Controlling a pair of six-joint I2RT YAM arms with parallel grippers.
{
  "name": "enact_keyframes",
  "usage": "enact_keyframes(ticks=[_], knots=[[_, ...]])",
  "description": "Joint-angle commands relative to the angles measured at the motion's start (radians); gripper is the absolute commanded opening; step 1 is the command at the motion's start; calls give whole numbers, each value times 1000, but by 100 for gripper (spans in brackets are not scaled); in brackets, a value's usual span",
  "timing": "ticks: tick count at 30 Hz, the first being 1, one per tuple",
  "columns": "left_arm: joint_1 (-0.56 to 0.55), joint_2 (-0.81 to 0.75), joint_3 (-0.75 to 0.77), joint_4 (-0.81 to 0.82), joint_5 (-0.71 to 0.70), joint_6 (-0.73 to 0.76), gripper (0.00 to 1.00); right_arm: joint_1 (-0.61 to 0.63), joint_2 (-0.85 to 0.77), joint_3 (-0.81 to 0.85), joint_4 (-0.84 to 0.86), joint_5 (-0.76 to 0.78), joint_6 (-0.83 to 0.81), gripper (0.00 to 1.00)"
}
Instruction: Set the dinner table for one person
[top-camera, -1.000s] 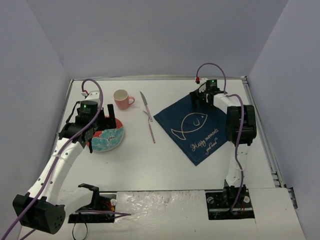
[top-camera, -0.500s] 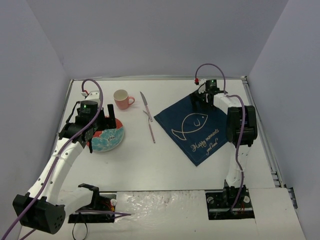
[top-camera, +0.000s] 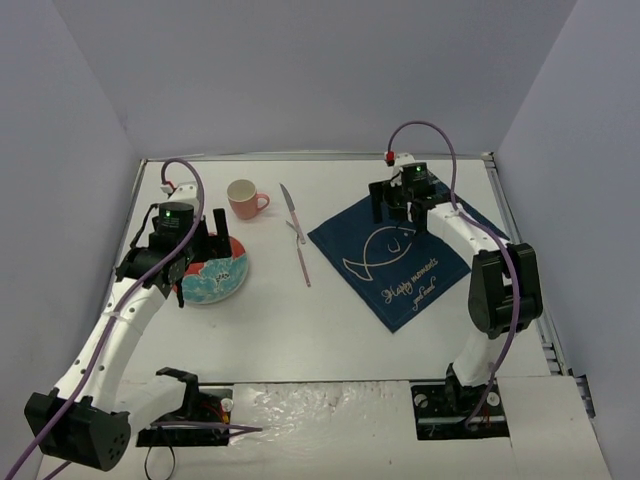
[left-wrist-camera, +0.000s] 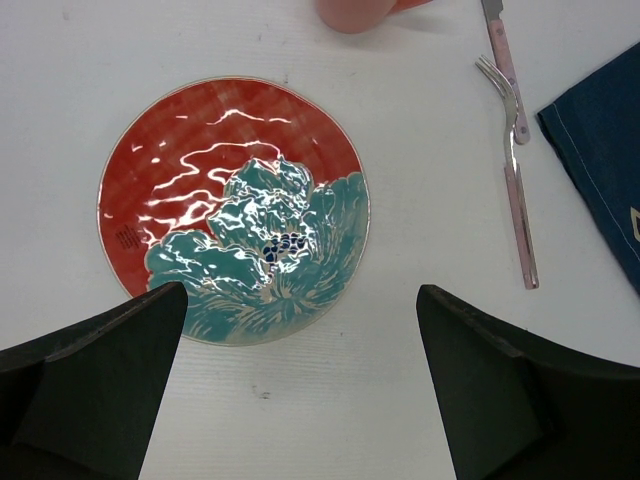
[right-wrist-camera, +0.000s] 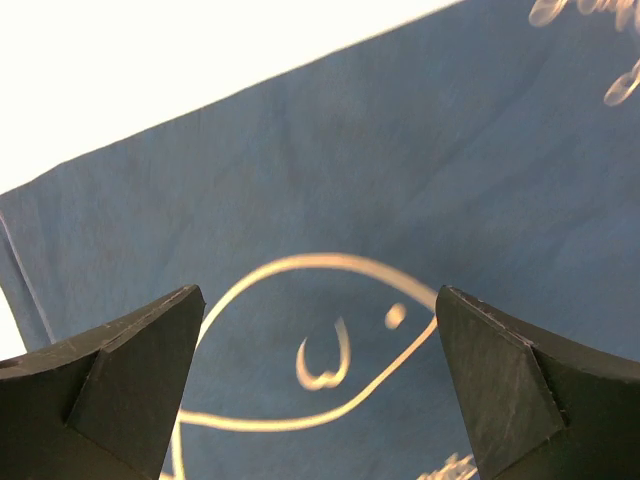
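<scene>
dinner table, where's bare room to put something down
Widest bare patch of the dinner table: the near strip, on the arms' side of plate and cloth. Crowded on the far left, where mug, knife and fork sit close together.

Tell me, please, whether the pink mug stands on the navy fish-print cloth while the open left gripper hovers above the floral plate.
Not quite: the top external view shows the pink mug on the bare white tabletop, apart from the navy fish-print cloth. The open left gripper does hover above the floral plate.
</scene>
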Motion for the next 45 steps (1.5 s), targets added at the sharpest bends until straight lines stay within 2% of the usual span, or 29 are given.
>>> enact_keyframes(ticks=[1, 5, 10, 13, 17, 22, 25, 33, 39, 45], knots=[[10, -32, 2, 47, 1, -10, 97, 57, -78, -77, 56, 21, 95, 97], [10, -35, -12, 32, -31, -43, 97, 129, -165, -170, 93, 40, 172, 97], [15, -25, -33, -5, -109, -119, 97, 144, -348, -293, 153, 54, 259, 97], [36, -32, -55, 4, -127, -168, 97, 147, -452, -370, 201, -2, 281, 97], [111, -49, -112, 29, -123, -249, 97, 147, -563, -459, 261, -55, 312, 98], [284, -92, -236, 109, -16, -369, 97, 147, -711, -600, 411, -142, 363, 100], [345, -115, -314, 159, 34, -422, 97, 147, -761, -659, 500, -165, 387, 100], [453, -178, -502, 267, 66, -549, 97, 145, -731, -690, 584, -365, 431, 100], [476, -188, -650, 465, 132, -628, 97, 145, -659, -715, 707, -503, 501, 100], [478, -204, -729, 595, 147, -645, 85, 145, -655, -735, 736, -543, 498, 100]])
